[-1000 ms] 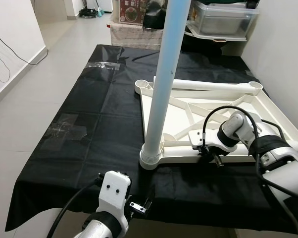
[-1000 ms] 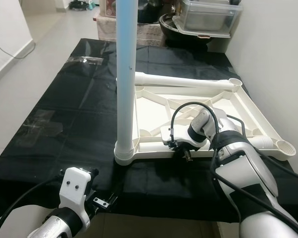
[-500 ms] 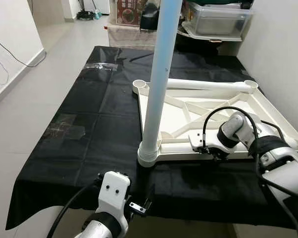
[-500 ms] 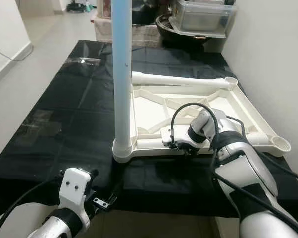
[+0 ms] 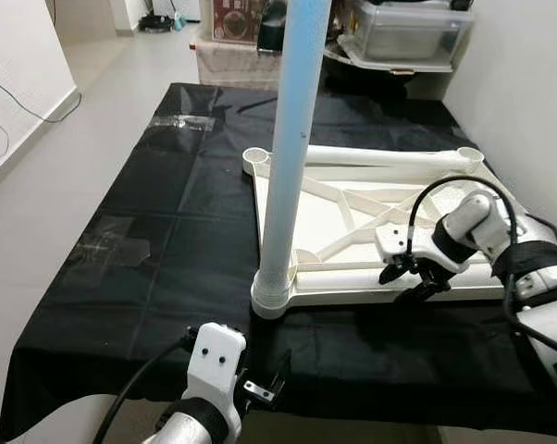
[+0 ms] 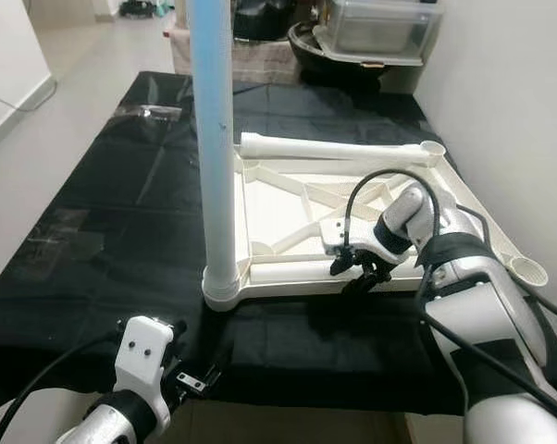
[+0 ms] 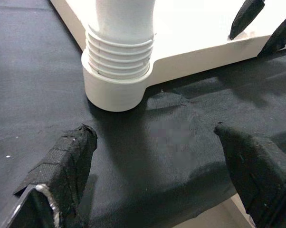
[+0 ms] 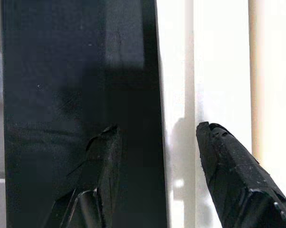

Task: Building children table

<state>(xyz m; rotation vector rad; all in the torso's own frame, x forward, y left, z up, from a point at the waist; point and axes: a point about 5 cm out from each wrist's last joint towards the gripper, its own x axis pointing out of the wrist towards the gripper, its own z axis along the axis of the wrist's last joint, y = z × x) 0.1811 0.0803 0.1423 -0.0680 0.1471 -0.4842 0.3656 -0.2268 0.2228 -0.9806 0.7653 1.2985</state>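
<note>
A: How are the fingers set?

B: The right gripper [image 5: 410, 283] is spread apart, straddling the near edge of the white table top [image 5: 352, 217]: in the right wrist view one finger [image 8: 104, 161] is seen over the black cloth [image 8: 62, 95] and the other over the white frame. Nothing is pinched. The left gripper [image 7: 157, 156] is also held wide apart and empty, low at the near edge of the cloth, just short of the leg's socket.

A: And where is the task's thing, and how does it point?

B: The table top is laid upside down on the cloth, toward its right side, ribs up. One white leg [image 5: 288, 157] is stood upright in the near-left corner socket, its long axis vertical. A second leg [image 6: 339, 149] is laid flat along the far edge, running left to right.

A: What is given by one view and not another?

B: The threaded collar [image 7: 118, 50] at the leg's base is made plain in the left wrist view (the head views give only a ringed foot). Storage boxes [image 5: 408, 32] beyond the far end are seen from the head.
</note>
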